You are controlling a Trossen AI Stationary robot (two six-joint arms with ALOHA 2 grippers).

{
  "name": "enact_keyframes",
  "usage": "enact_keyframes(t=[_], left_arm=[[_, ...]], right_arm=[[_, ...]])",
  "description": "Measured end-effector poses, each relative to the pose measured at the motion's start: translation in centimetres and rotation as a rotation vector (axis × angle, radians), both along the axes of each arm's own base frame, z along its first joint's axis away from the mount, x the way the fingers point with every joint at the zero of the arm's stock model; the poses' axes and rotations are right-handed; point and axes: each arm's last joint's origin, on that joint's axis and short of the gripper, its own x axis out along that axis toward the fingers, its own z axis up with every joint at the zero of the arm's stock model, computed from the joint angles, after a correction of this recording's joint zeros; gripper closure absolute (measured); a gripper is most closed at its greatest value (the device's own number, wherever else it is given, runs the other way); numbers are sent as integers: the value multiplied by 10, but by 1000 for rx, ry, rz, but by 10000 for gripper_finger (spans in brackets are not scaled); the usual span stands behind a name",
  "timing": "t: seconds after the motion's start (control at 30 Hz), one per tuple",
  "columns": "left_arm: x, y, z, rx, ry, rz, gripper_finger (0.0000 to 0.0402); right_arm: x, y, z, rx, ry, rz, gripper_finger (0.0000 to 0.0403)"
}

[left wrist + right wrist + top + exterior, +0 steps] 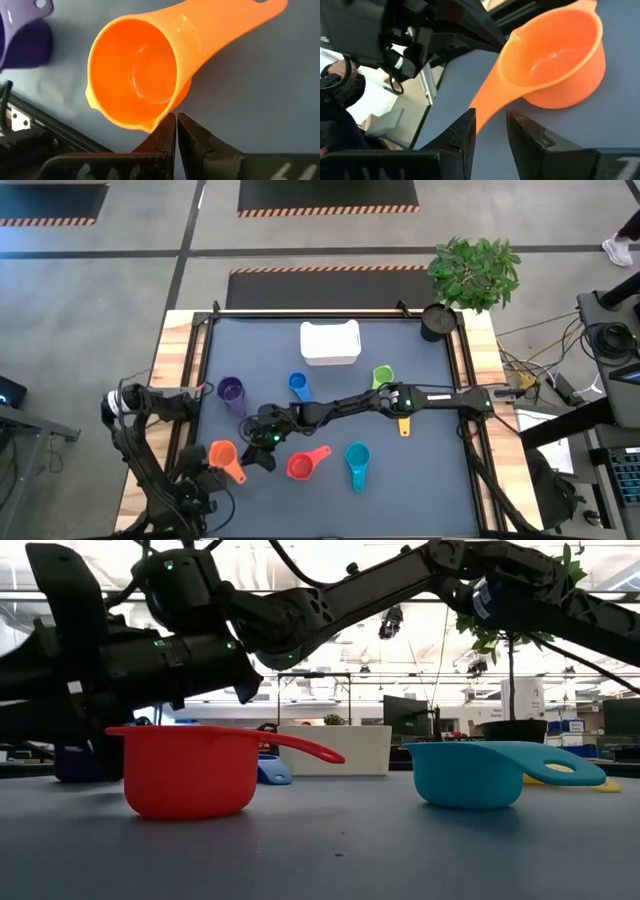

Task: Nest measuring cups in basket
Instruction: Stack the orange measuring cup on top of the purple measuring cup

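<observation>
Orange cup (222, 452) is held above the surface with the right claw (490, 125) parted around its handle and the left claw (176, 130) clenched on its rim, while the white basket (330, 343) holds nothing, every cup unnested.

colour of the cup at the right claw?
Orange; clearest in the right wrist view, its handle pointing between the open right claw fingers.

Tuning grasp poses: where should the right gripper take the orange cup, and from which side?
Take the orange cup by its flat handle, which sticks out toward the right gripper. The open fingers already straddle its tip. The bowl is round and wide, and the shut left gripper sits at its rim.
</observation>
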Motion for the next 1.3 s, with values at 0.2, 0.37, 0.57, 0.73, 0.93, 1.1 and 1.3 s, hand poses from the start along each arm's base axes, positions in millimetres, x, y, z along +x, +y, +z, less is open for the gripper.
enact_keyframes(t=[0.2, 0.37, 0.57, 0.73, 0.93, 1.1, 1.3], left_arm=[[1, 9, -9, 30, 9, 10, 402], [4, 11, -10, 38, 0, 17, 402], [11, 4, -8, -22, -101, 3, 402], [21, 6, -8, -15, -183, 3, 402], [26, 8, -8, -8, -197, 13, 402], [27, 8, -8, -12, -205, 14, 402], [28, 8, -8, -7, -223, 9, 402]], right_arm=[[-2, 0, -5, 19, 81, -16, 262], [-1, 0, -6, 29, 102, -63, 204], [-1, 5, -6, 19, 88, -102, 152], [-1, 8, -6, 10, 84, -119, 141], [-1, 12, -6, -9, 72, -122, 157], [-1, 14, -7, -21, 60, -112, 183], [-1, 17, -5, -11, 26, -94, 241]])
